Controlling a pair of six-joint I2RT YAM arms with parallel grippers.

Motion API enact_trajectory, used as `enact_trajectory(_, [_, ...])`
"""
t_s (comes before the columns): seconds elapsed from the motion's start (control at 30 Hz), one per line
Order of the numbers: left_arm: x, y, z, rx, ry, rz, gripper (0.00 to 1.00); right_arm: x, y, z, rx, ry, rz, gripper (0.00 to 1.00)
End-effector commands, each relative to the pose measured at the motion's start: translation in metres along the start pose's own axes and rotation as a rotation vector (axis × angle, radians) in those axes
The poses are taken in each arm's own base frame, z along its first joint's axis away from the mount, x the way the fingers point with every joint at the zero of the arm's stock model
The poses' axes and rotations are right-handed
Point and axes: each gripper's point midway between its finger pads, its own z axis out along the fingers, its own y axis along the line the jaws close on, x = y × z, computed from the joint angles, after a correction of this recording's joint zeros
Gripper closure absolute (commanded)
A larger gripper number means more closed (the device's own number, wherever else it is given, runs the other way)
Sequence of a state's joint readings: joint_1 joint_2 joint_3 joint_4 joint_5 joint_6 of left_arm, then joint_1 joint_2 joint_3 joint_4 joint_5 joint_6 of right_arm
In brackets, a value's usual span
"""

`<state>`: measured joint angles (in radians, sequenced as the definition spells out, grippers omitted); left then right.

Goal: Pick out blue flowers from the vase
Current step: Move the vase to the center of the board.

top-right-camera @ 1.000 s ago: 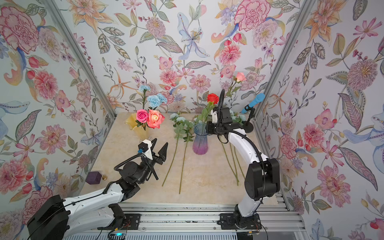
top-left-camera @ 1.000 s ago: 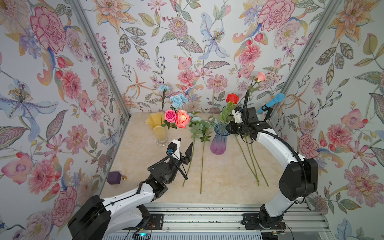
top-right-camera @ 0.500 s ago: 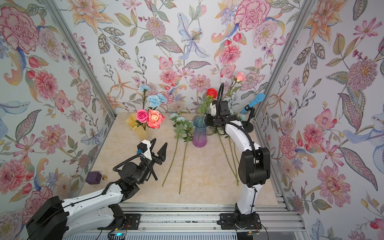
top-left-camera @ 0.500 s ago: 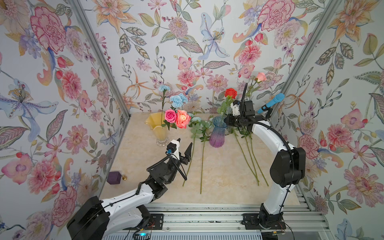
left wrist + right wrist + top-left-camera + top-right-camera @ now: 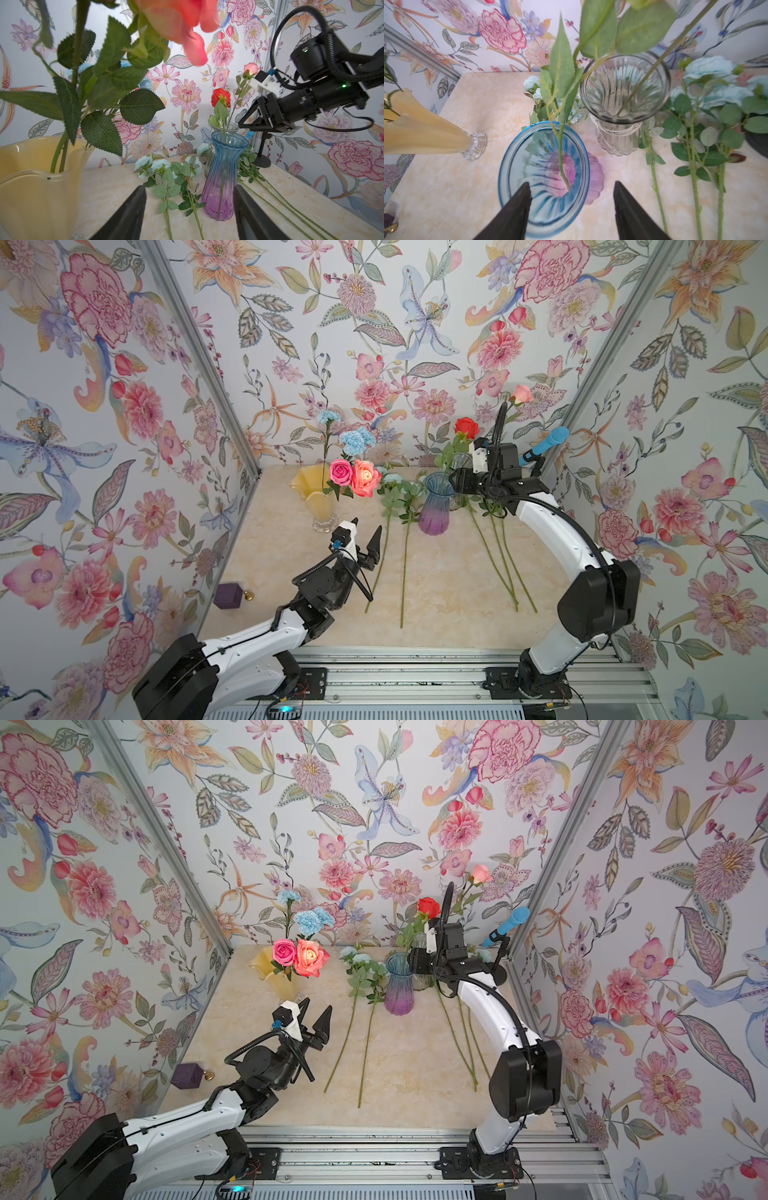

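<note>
Bright even light, blurred foreground leaves [image 5: 598,27]

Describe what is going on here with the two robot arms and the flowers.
The right tool is open above the blue-purple vase, which holds one red rose. The left tool is open and empty near the yellow vase, where blue carnations stand beside a pink rose and an orange rose. Several pale blue flowers lie on the table either side of the blue-purple vase.
</note>
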<state>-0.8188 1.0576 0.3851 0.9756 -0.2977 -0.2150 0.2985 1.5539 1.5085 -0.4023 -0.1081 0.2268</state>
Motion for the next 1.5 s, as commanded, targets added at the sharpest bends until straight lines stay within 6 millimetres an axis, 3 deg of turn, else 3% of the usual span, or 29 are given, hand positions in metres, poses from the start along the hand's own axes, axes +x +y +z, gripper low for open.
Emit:
enact_trajectory(0.0, [-0.012,0.008,-0.007,-0.045,-0.05,0.0,0.32,-0.021,0.006,-0.047,0.032,-0.136,-0.071,0.3])
enact_trajectory(0.2, [-0.018,0.056,-0.04,-0.249,-0.129,-0.083,0.33,-0.002,0.048,-0.11,-0.103,-0.301,-0.129,0.31])
enact_trajectory(0.27, [-0.02,0.07,-0.05,-0.312,-0.142,-0.1,0.34,0.01,0.064,-0.12,-0.166,-0.345,-0.131,0.33])
enact_trajectory(0.37, [-0.014,0.098,-0.06,-0.403,-0.139,-0.146,0.34,0.03,0.088,-0.12,-0.251,-0.373,-0.144,0.36])
enact_trajectory(0.5, [0.0,0.135,-0.068,-0.43,-0.149,-0.268,0.34,0.057,0.115,-0.096,-0.327,-0.366,-0.148,0.39])
enact_trajectory(0.63, [0.005,0.149,-0.068,-0.47,-0.117,-0.245,0.34,0.079,0.147,-0.066,-0.391,-0.346,-0.175,0.42])
enact_trajectory(0.67, [-0.009,0.15,-0.063,-0.474,-0.134,-0.242,0.34,0.085,0.154,-0.057,-0.414,-0.343,-0.169,0.42])
enact_trajectory(0.8, [-0.02,0.162,-0.06,-0.508,-0.154,-0.237,0.35,0.089,0.173,-0.031,-0.485,-0.311,-0.125,0.43])
enact_trajectory(0.9, [-0.029,0.168,-0.056,-0.512,-0.192,-0.25,0.36,0.076,0.186,-0.015,-0.527,-0.303,-0.068,0.44])
enact_trajectory(1.03, [-0.024,0.152,-0.027,-0.451,-0.116,-0.18,0.36,0.058,0.208,0.015,-0.623,-0.247,-0.016,0.46])
enact_trajectory(1.2, [-0.025,0.134,-0.004,-0.413,-0.068,-0.103,0.35,0.036,0.221,0.056,-0.659,-0.205,0.021,0.47])
enact_trajectory(1.27, [-0.029,0.136,0.012,-0.438,-0.027,-0.059,0.32,0.018,0.215,0.076,-0.662,-0.199,0.034,0.47])
enact_trajectory(1.37, [-0.031,0.142,0.039,-0.494,0.055,0.033,0.29,0.009,0.223,0.095,-0.684,-0.159,0.019,0.48])
enact_trajectory(1.47, [-0.036,0.15,0.054,-0.558,0.081,0.107,0.28,0.011,0.231,0.102,-0.699,-0.135,-0.008,0.48])
